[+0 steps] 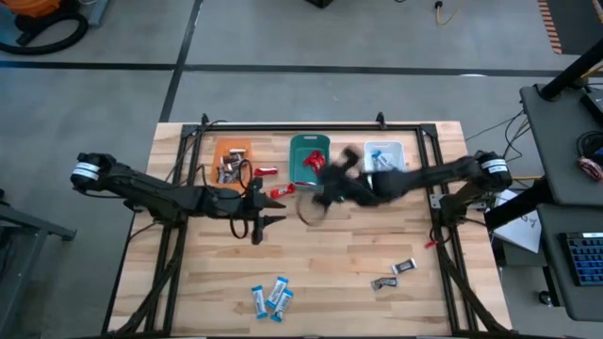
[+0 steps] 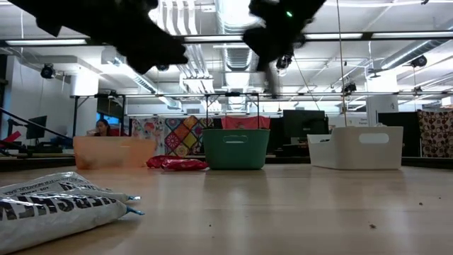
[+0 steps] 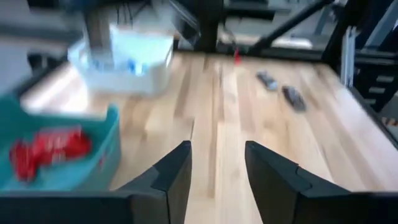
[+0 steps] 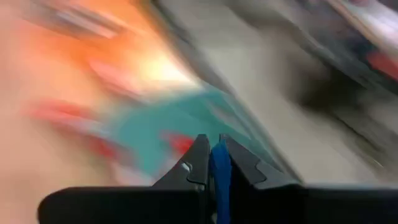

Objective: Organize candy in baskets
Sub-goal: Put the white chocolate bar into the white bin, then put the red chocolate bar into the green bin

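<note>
Right gripper [image 4: 213, 163] is clamped on what looks like a blue candy [image 4: 219, 180], near the teal basket [image 1: 308, 160]. Left gripper [image 3: 216, 163], fingers apart, hangs empty over the counter [image 1: 339, 254].

Three baskets [image 1: 308, 158] in row at table's [image 1: 320, 254] far edge; candy [image 1: 271, 297] scattered nearer front.

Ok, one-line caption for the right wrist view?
Right gripper shut on a blue candy, swinging over the teal basket.
</note>
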Controlling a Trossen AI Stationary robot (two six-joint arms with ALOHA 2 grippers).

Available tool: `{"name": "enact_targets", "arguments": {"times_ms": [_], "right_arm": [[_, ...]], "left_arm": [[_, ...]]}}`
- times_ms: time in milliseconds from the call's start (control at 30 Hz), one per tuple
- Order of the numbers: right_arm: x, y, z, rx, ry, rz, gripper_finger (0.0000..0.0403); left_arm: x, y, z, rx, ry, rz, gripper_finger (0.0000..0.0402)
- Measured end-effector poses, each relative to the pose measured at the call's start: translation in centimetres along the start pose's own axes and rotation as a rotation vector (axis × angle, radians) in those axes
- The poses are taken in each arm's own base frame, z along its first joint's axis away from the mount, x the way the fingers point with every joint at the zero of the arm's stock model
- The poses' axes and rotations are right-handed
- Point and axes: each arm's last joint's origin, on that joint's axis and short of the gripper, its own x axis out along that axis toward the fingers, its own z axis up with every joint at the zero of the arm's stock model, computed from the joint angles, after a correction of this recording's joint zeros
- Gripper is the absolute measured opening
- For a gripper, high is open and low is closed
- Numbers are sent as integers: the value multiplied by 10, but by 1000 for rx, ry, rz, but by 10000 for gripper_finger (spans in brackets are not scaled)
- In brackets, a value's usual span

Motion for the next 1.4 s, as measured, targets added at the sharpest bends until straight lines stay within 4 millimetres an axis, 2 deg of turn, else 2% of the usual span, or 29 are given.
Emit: {"name": "enact_targets", "arguments": {"times_ms": [67,200,300,433,600,800,1067,1167,1400], "right_arm": [[-1,-33,-4,51,193,-223,15],[0,-85,-19,277,486,-432,17],[8,-104,-30,342,589,-474,33],[18,-114,-40,382,657,-481,61],[23,-117,-45,400,728,-435,94],[21,-110,-42,400,691,-405,122],[14,-82,-28,347,552,-262,125],[11,-72,-24,334,514,-223,125],[6,-64,-22,321,487,-192,125]], "left_arm": [[-6,2,-3,-40,59,10,136],[-14,4,-7,-96,127,27,137],[-15,5,-9,-97,140,31,137],[-13,5,-10,-93,145,32,137],[-10,4,-14,-86,178,39,137],[-1,6,-25,-63,223,116,137],[16,8,-49,13,334,219,137],[22,10,-59,69,362,306,137],[40,19,-73,166,393,363,141]]}}
